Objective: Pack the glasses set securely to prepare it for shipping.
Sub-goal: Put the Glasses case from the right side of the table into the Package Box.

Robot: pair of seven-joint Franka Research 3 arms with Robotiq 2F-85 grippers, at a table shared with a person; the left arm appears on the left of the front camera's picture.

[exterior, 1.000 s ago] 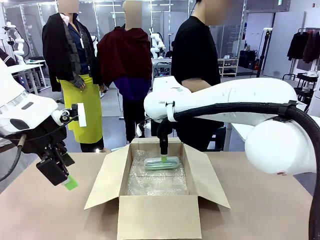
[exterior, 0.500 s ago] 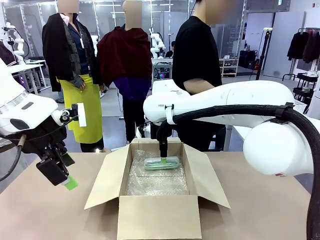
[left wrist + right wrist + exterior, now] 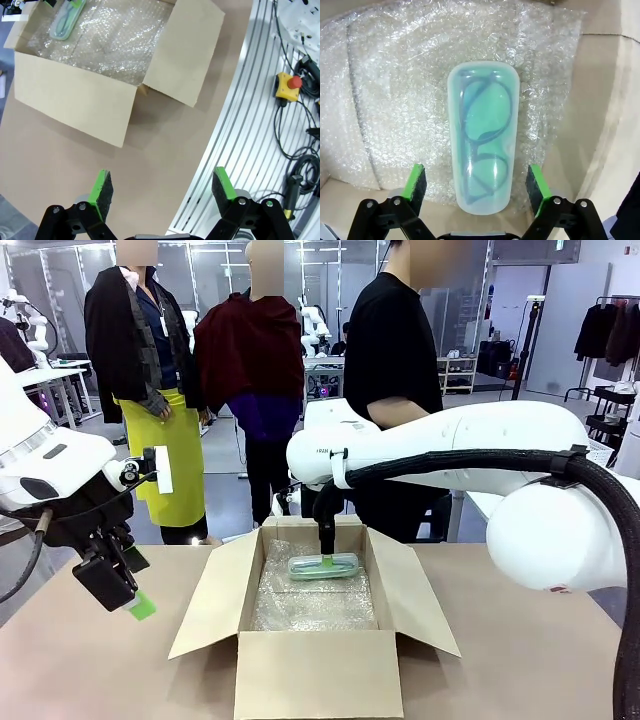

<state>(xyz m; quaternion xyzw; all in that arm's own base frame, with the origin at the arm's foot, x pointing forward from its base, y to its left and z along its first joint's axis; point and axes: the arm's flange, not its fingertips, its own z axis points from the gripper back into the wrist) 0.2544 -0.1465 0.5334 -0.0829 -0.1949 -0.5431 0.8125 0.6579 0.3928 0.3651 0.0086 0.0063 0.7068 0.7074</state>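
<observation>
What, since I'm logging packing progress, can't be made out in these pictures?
- Front view: the near floor of the cardboard box is hidden by its own front wall.
- Left wrist view: the mint-green case is cut off by the top edge.
- Right wrist view: whatever lies under the bubble wrap is hidden by it.

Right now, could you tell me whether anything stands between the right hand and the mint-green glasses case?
Nothing visible does: the open right hand hangs directly over the mint-green see-through case, lying uncovered on bubble wrap in the open cardboard box.
</observation>
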